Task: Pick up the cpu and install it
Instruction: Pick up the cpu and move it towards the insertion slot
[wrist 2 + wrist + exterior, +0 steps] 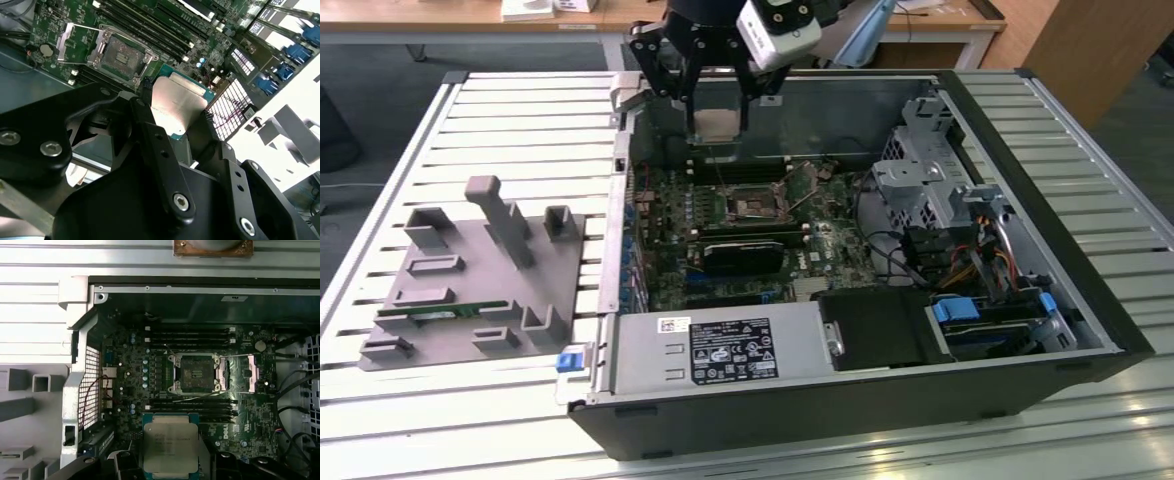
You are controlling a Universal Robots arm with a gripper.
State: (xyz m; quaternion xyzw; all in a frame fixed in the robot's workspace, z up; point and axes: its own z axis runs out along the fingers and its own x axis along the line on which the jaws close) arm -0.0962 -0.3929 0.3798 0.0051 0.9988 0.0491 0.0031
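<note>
Surface: a slatted metal table [520, 110], pale and ribbed, carrying everything.
Room: a wooden desk [454, 15] stands behind the table at 11 o'clock in the exterior view, and dark floor lies beyond the table edges.
Cases: one open computer case [854, 425] lying on its side, with the motherboard [670, 235] exposed inside.
Sockets: one empty socket [754, 207] with its metal frame swung open, near the middle of the board.
Long slots: eight slots [192, 332] in the first wrist view, four on each side of the socket.
Fixtures: one grey holder tray [467, 290] at 9 o'clock from the case, with one green memory stick [434, 312] lying in it.
Chips: one cpu [718, 122], its silvery top showing.
Gripper: one gripper [718, 132]. Its two black fingers [145, 117] pinch the cpu by opposite edges.
Cpu position: between the fingertips, held flat in the air above the board. It is clear of the socket, at 12 o'clock from it in the exterior view.
</note>
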